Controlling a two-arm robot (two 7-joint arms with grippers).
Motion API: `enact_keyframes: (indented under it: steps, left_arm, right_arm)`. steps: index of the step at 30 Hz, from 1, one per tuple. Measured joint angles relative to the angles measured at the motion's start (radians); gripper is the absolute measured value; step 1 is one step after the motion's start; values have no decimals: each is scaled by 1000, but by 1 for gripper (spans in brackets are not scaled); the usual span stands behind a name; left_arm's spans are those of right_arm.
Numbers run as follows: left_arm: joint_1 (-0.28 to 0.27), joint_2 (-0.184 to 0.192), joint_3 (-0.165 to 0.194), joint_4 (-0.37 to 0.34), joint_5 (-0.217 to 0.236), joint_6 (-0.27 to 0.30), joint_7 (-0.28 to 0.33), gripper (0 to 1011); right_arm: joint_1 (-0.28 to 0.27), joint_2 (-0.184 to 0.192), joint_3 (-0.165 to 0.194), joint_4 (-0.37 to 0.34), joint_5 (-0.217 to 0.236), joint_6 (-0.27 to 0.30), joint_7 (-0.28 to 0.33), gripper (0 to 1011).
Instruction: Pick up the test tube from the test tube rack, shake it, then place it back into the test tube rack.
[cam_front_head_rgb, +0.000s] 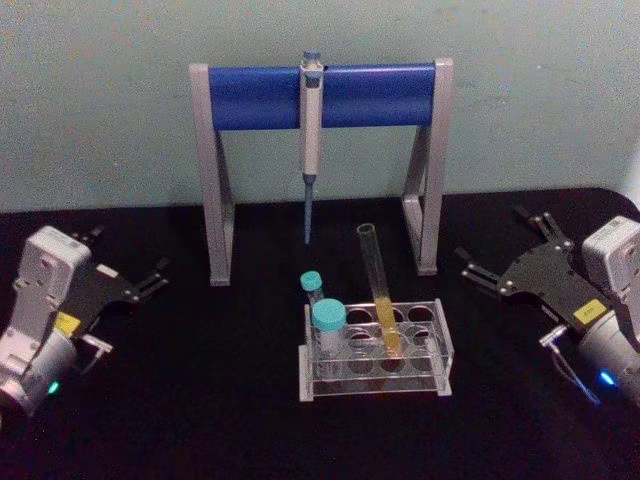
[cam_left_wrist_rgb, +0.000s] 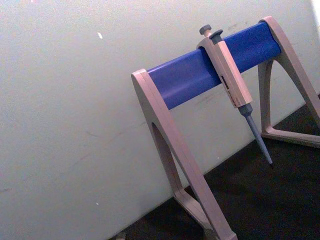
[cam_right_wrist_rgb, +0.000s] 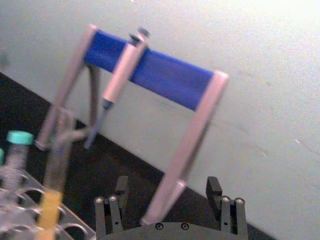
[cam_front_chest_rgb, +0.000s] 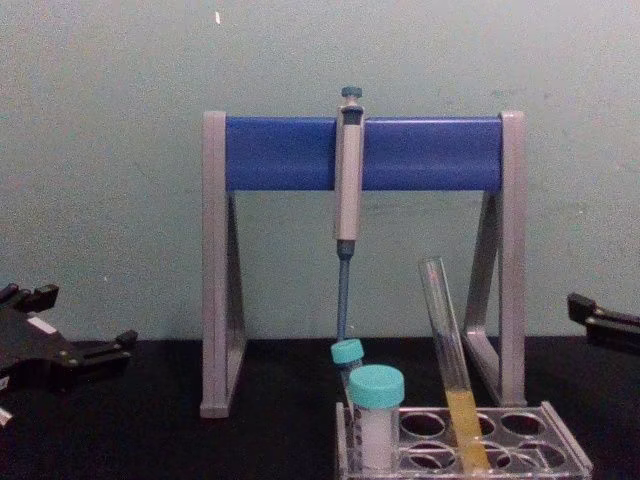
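**Showing the test tube seated in the test tube rack**

Capless and tilted, the tube holds yellow liquid in its lower part. Left gripper and right gripper flank the rack, fingers apart. Their yellow stickers are illegible. The pipette stand is behind.

Grey stand with blue bar, upright on black table, at 12 o'clock of table middle. Pale wall behind. Pipette hangs at mid-bar, tip pointing to 6 o'clock, clear of the table. Two teal-capped vials upright at 6 o'clock of pipette tip: wide vial in front, thin vial just beside it at 11 o'clock.
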Motion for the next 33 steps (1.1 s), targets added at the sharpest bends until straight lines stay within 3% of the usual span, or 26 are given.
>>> enact_keyframes:
  steps: [12,22,33]
  left_arm:
    - [0,0,0,0,0,0,0,1001]
    - [0,0,0,0,0,0,0,1001]
    - [0,0,0,0,0,0,0,1001]
  right_arm:
    - [5,-6,-7,-51,54,-24,148,1000]
    - [57,-56,-46,-32,71,49,253,1000]
    - [111,-110,-55,25,115,135,341,1000]
